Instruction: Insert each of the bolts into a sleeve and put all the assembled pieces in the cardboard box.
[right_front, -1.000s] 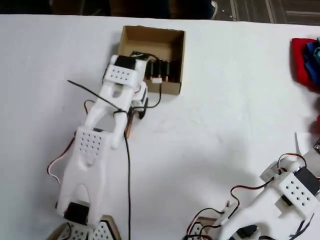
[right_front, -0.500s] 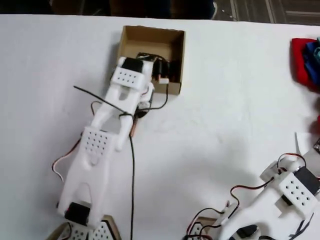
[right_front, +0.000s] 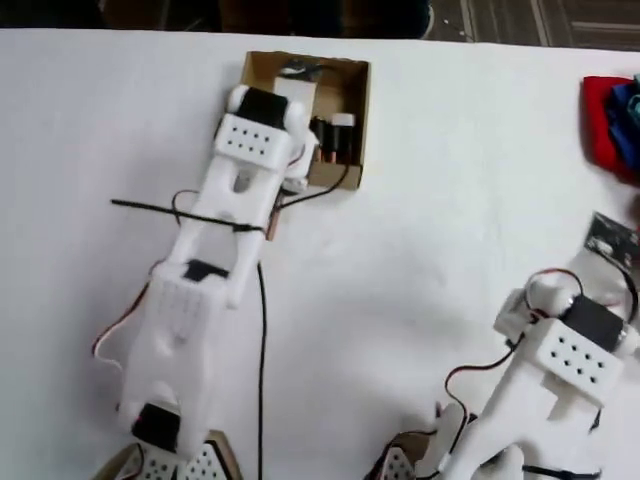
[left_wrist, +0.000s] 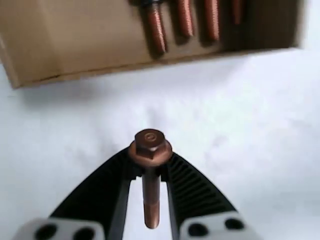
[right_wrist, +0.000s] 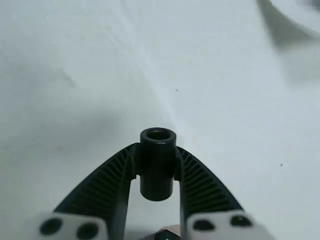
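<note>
**Bolt in one gripper, sleeve in the other, four pieces in the box**

The cardboard box (right_front: 366, 110) sits close to the far edge of the worktop (right_front: 450, 200), left of the middle, with its open top facing up. Inside it, four assembled pieces (left_wrist: 156, 30) lie side by side in the near right part of the box. Their copper threaded ends point toward the box's near wall.

The left arm (right_front: 235, 190) stretches from the near left corner of the worktop toward the box, and its wrist hangs over the box's near left corner. The left gripper (left_wrist: 150, 165) is above bare worktop just short of the box's near wall. It is pinching a copper bolt (left_wrist: 150, 147). The bolt's hexagonal flanged head sits just past the fingertips, and the shank runs back between the two black ribbed fingers (left_wrist: 192, 187). There is no sleeve on this bolt.

The right arm (right_front: 560, 370) stands at the near right corner of the worktop, well apart from the box. The right gripper (right_wrist: 158, 155) hangs over bare white surface, pressed onto a black sleeve (right_wrist: 158, 165). The sleeve lies lengthwise between the fingers, and its open bore shows at the fingertip end.

A black cable (right_front: 262, 350) runs from the left arm down to the near edge. A red and blue cloth (right_front: 610, 120) lies at the right edge of the worktop, toward the far corner.
</note>
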